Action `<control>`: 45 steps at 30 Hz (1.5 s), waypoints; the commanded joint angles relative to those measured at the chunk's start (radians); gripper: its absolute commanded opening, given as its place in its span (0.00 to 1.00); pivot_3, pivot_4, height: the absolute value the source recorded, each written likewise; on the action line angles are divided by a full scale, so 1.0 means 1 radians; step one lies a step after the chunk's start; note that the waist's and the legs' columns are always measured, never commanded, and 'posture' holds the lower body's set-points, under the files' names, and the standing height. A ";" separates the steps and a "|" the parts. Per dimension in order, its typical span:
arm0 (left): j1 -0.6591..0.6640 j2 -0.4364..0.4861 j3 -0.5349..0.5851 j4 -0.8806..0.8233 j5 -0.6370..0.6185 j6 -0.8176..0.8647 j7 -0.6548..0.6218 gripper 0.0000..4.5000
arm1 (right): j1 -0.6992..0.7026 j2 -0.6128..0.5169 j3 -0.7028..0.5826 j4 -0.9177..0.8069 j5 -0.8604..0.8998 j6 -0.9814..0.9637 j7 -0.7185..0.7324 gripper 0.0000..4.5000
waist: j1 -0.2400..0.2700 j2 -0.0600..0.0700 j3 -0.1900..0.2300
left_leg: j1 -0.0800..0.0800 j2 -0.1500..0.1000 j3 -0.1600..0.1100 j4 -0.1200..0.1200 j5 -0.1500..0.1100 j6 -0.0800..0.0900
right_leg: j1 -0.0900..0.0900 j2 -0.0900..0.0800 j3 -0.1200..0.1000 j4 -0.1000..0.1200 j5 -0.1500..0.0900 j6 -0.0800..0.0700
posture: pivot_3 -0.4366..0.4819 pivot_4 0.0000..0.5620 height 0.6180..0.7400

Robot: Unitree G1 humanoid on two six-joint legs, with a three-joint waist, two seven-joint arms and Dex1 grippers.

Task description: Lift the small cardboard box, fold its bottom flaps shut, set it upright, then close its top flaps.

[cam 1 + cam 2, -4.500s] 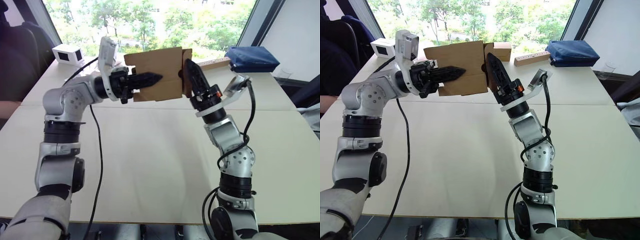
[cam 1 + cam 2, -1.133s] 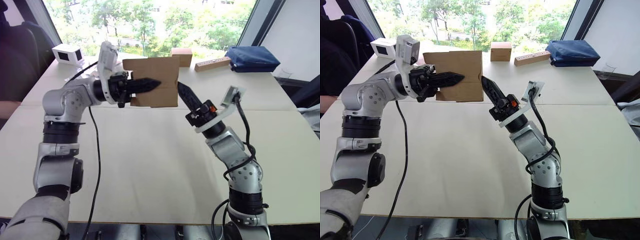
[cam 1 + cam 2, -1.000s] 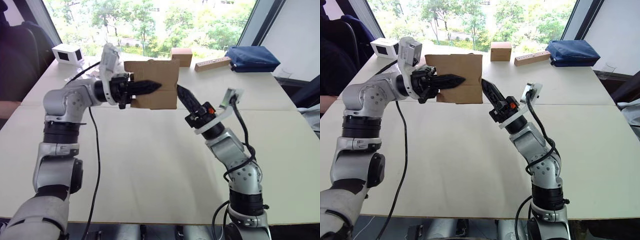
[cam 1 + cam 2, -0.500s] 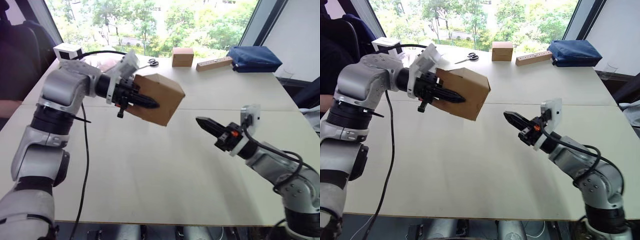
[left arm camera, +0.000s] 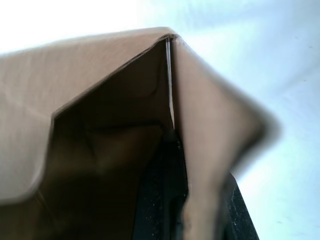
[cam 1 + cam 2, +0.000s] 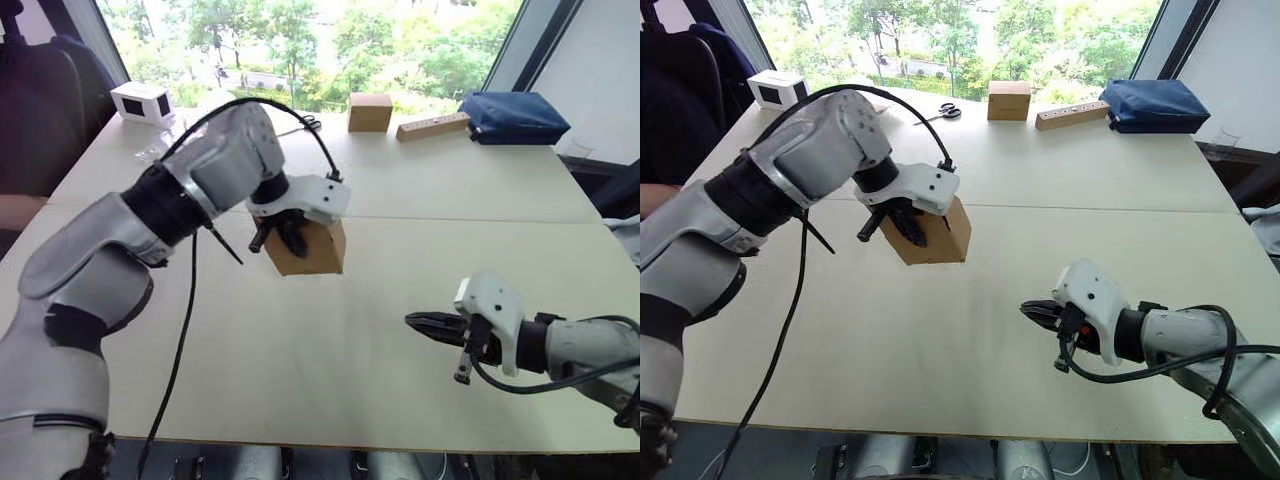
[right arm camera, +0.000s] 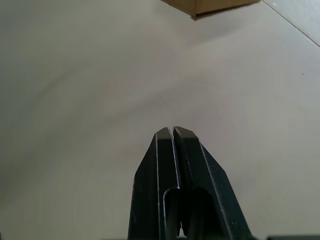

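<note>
- The small cardboard box (image 6: 310, 248) sits at mid-table, left of centre, its lower edge on or just above the table (image 6: 330, 360); which, I cannot tell.
- The left gripper (image 6: 290, 238) reaches down from above and pinches one wall, one finger inside the box and one outside.
- The right gripper (image 6: 1037, 312) hovers low over the near right, fingers pressed together, holding nothing, well apart from the box.
- Open tabletop lies between them and along the near edge.
- Far edge: white box with a dark window (image 6: 141, 102), scissors (image 6: 938, 115), cube-shaped cardboard box (image 6: 369, 112), wooden block (image 6: 432, 126), blue pouch (image 6: 515, 115).
- No readable writing.
</note>
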 commanded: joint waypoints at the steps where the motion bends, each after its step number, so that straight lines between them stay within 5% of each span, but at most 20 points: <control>1: -0.050 -0.032 -0.057 -0.032 -0.026 0.101 -0.003 0.00 | -0.028 0.031 0.015 -0.043 -0.017 0.002 -0.032 0.01 | 0.001 0.000 0.000 | 0.000 0.000 0.000 0.000 0.000 0.000 | 0.000 0.000 0.000 0.000 0.000 0.000 | 0.48 0.27 1.00; 16: 0.034 -0.191 -0.059 -0.079 0.088 0.312 0.033 0.00 | -0.110 0.094 0.057 -0.048 -0.046 0.078 -0.116 0.01 | 0.000 0.000 0.000 | 0.000 -0.001 -0.001 0.001 0.000 0.000 | 0.000 0.001 0.001 0.003 0.000 0.001 | 0.48 0.27 1.00; 19: 0.030 -0.202 -0.051 -0.077 0.092 0.318 0.028 0.17 | -0.116 0.101 0.062 -0.037 -0.055 0.077 -0.111 0.00 | 0.000 0.000 0.000 | 0.000 -0.001 -0.001 0.001 0.000 0.000 | 0.000 0.001 0.001 0.003 0.000 0.001 | 0.48 0.27 1.00; 25: -0.010 -0.216 -0.029 -0.088 0.030 0.421 0.003 0.66 | -0.110 0.110 0.056 -0.016 -0.070 0.065 -0.093 0.00 | 0.001 0.000 0.000 | 0.000 -0.001 -0.001 0.001 0.000 0.000 | 0.000 0.001 0.001 0.003 0.001 0.002 | 0.48 0.27 1.00; 33: -0.084 -0.199 0.053 -0.054 -0.137 0.592 -0.003 0.66 | -0.147 0.121 0.077 0.079 -0.104 0.024 -0.020 0.00 | -0.002 0.001 -0.001 | 0.000 -0.001 -0.001 0.002 0.000 0.000 | 0.000 0.001 0.002 0.004 0.001 0.002 | 0.48 0.27 1.00; 40: -0.076 -0.189 0.342 0.035 -0.236 0.639 0.075 0.66 | -0.162 0.152 0.042 0.182 -0.126 -0.055 0.042 0.00 | 0.000 0.001 -0.001 | 0.001 -0.001 -0.001 0.002 0.000 0.000 | -0.001 0.001 0.001 0.005 0.002 0.004 | 0.48 0.27 1.00; 45: 0.084 -0.224 0.814 0.126 -0.282 0.382 0.419 0.66 | -0.224 0.229 -0.016 0.294 -0.103 -0.114 0.054 0.00 | -0.004 0.002 -0.001 | 0.002 -0.001 -0.001 0.002 0.000 0.000 | 0.000 0.001 0.002 0.006 0.002 0.005 | 0.48 0.27 1.00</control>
